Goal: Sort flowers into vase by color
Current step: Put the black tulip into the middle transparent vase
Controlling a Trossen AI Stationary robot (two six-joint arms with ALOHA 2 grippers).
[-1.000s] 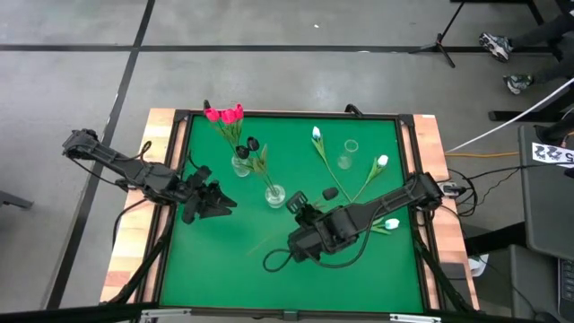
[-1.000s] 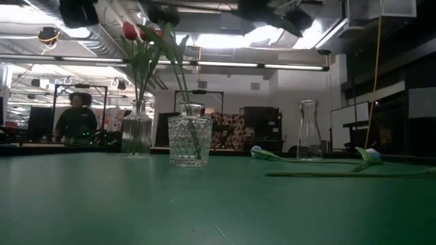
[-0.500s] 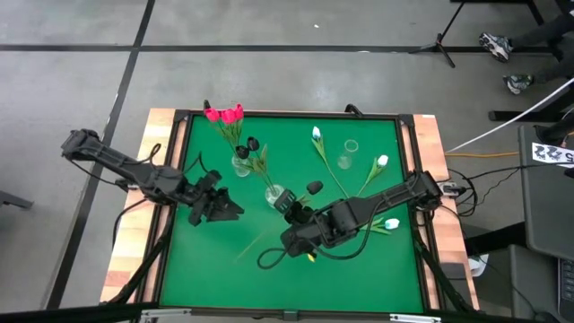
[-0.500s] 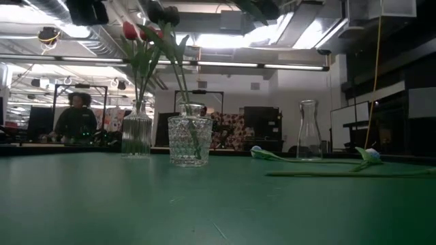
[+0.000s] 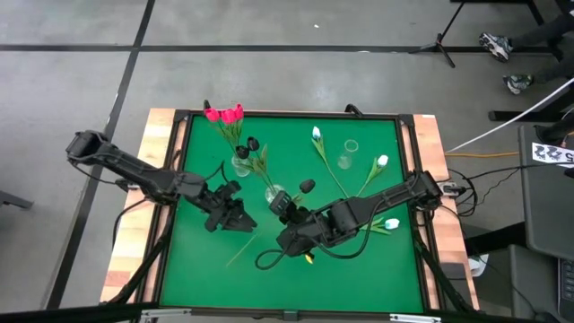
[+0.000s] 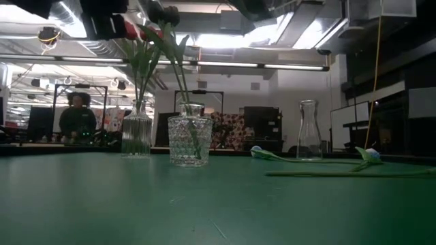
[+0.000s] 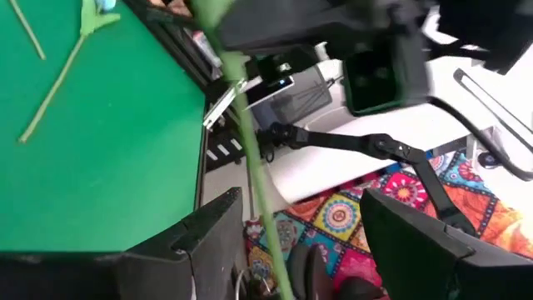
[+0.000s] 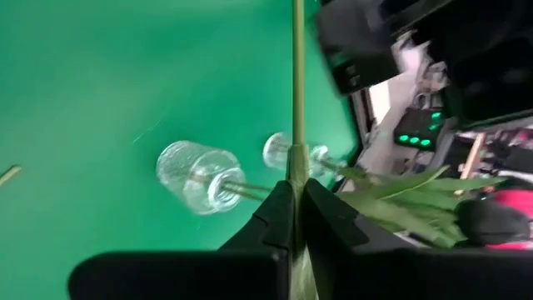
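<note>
right pincer (image 5: 289, 211) is clamped tight on the thin green stem of a black tulip (image 5: 308, 186), and the right wrist view shows the stem (image 8: 297, 92) running straight out from between the closed fingers. it holds the flower in the air just beside the cut-glass vase (image 5: 275, 195) near the middle of the green bench (image 5: 377, 278), with the dark head up past the vase and the stem's long tail slanting down toward the left pincer (image 5: 235, 215). that left pincer is close in, its fingers set wide apart with the stem (image 7: 250, 158) passing between them, not yet gripped as far as i can see.

my read is that the black flower is on its way to the cut-glass vase, which already carries dark-headed stems (image 5: 253, 144). the next move seems to call for getting the stem end upright and over the narrow mouth, and the left arm looks placed to steady or take the tail so it can be turned; the stem is thin and springy, so it could skid off the rim.

as for the vessels: the ribbed vase (image 5: 240, 165) farther back holds the pink-red tulips (image 5: 224, 114); the tall clear carafe (image 5: 351, 146) at the back right looks empty. white tulips (image 5: 382, 162) lie loose on the bench around it, one more (image 5: 391, 223) by the right arm.
</note>
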